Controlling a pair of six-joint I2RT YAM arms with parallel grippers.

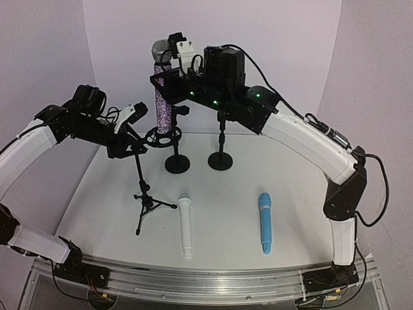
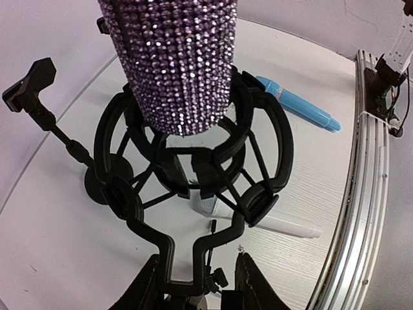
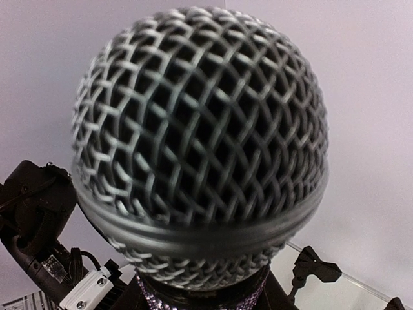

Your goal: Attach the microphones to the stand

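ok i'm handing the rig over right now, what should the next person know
Left gripper: jaws shut on the shock mount bracket.
Right gripper: jaws shut on the purple mic, held upright, with its lower end at the mount's ring; not clearly seated.
White mic and blue mic lie loose on the table.
Done: nothing fully attached.
Left: seat the purple mic, then mount the other two.

Both arms raised, reaching inward.
Left arm (image 1: 26,145) stretches rightward, left tool (image 2: 197,274) pinching the shock mount (image 2: 264,129); right arm (image 1: 310,142) arches leftward, right tool (image 1: 161,79) clamped on the purple microphone (image 2: 174,58).
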